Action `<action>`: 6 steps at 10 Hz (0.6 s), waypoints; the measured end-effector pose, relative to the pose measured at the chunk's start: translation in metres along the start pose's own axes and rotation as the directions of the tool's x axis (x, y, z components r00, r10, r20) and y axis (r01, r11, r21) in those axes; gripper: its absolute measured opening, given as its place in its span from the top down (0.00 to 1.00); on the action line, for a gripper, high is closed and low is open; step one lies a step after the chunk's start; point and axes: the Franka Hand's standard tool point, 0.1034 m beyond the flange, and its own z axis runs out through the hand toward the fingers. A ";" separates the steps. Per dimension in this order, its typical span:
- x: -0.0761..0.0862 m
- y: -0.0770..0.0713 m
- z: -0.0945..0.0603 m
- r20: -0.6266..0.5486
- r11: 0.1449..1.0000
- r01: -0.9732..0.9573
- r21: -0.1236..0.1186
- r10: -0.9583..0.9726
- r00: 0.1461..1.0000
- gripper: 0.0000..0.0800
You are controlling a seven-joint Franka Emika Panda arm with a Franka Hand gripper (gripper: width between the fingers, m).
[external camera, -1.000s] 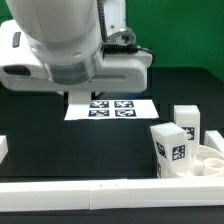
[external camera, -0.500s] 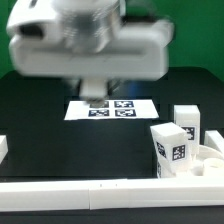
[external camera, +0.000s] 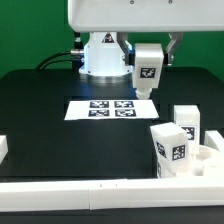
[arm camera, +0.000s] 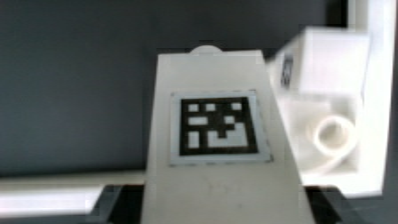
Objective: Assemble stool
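My gripper (external camera: 148, 50) is shut on a white stool leg (external camera: 149, 74) with a square tag and holds it in the air above the far right corner of the marker board (external camera: 110, 107). In the wrist view the held leg (arm camera: 217, 125) fills the middle, with a dark finger (arm camera: 121, 204) on each side of its near end. Two more legs (external camera: 171, 150) (external camera: 186, 121) stand at the exterior view's right. The round seat (external camera: 208, 158) lies beside them, partly cut off by the frame edge. It also shows in the wrist view (arm camera: 333, 130).
A long white border bar (external camera: 90, 196) runs along the front of the black table. A short white bar end (external camera: 4, 148) sits at the exterior view's left. The robot base (external camera: 103, 55) stands behind the marker board.
The arm has moved up and to the right in the exterior view. The held leg now shows hanging above the marker board's far right corner.
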 end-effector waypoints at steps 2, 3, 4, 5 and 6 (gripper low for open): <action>0.017 -0.040 -0.004 -0.142 1.000 -0.002 -0.006 0.001 0.990 0.58; 0.030 -0.057 -0.006 -0.211 1.000 -0.004 0.004 0.005 0.977 0.58; 0.033 -0.069 -0.004 -0.240 1.000 -0.023 0.015 0.026 0.970 0.58; 0.035 -0.082 -0.001 -0.363 0.998 -0.033 0.049 0.049 0.931 0.58; 0.024 -0.082 0.008 -0.348 0.999 -0.026 0.043 0.039 0.937 0.58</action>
